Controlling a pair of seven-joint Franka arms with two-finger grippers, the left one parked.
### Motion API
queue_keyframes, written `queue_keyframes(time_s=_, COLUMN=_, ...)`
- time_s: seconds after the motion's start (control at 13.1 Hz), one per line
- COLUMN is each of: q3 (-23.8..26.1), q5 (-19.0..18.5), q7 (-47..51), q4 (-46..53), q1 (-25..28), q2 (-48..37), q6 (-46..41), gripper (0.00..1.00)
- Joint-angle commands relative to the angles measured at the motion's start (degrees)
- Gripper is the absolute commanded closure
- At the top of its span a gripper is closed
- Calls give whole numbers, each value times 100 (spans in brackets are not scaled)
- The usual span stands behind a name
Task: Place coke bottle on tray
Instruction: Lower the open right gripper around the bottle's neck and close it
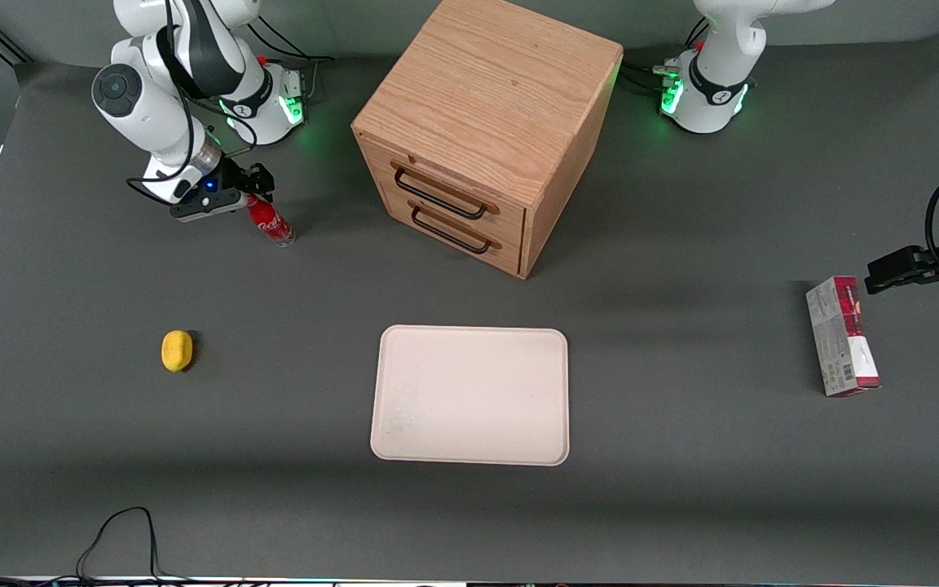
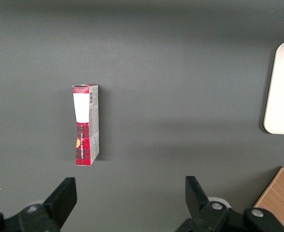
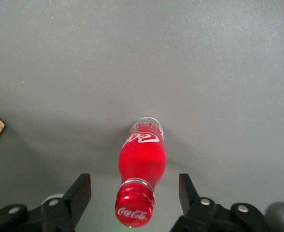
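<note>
The coke bottle (image 1: 270, 221) stands upright on the grey worktop (image 1: 681, 505), farther from the front camera than the tray (image 1: 469, 395) and well off toward the working arm's end. The claw (image 3: 132, 193) hangs directly over it with its fingers (image 3: 79, 193) spread apart, one on each side of the red cap (image 3: 134, 209), neither touching. Nothing is gripped yet.

The step in hand looks to be the grasp. To do it well, the claw should sink straight down until the pads flank the neck or shoulder just below the cap, not the cap itself, which is narrow and smooth and could slip out. The bottle sits roughly midway between the fingers in the right wrist view, so little sideways correction seems needed; closing off-centre would push a tall, narrow bottle over before both pads bite. Close gently and evenly, then lift straight up before travelling.

Relative to the tray, the wooden drawer cabinet (image 1: 482, 134) stands farther from the front camera, between the bottle and the parked arm's end. The carry should pass in front of the cabinet's drawers with height to spare. The yellow lemon-like object (image 1: 177, 350) lies near the tray's level, toward the working arm's end, and is easily avoided. The tray is wide, so aim for its middle and release only once the base rests flat.
</note>
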Motion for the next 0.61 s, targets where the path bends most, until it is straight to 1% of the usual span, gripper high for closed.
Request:
queue_keyframes(time_s=0.0, q3=-67, q5=-13, q7=-185, q4=-324, q1=48, q2=-190, q6=236, gripper=23)
queue_keyframes(time_s=0.08, q3=-67, q5=-13, q7=-185, q4=-324, q1=48, q2=-199, q6=236, gripper=34)
queue_keyframes(time_s=0.15, q3=-67, q5=-13, q7=-220, q4=-341, q1=48, q2=-207, q6=227, gripper=51)
queue_keyframes(time_s=0.23, q3=-75, q5=-13, q7=-229, q4=-359, q1=48, q2=-207, q6=227, gripper=70)
queue_keyframes(time_s=0.31, q3=-67, q5=-13, q7=-255, q4=-359, q1=48, q2=-207, q6=227, gripper=94)
queue_keyframes(time_s=0.38, q3=-75, q5=-13, q7=-360, q4=-359, q1=48, q2=-216, q6=218, gripper=100)
queue_keyframes(time_s=0.54, q3=-93, q5=-13, q7=-378, q4=-359, q1=48, q2=-216, q6=209, gripper=100)
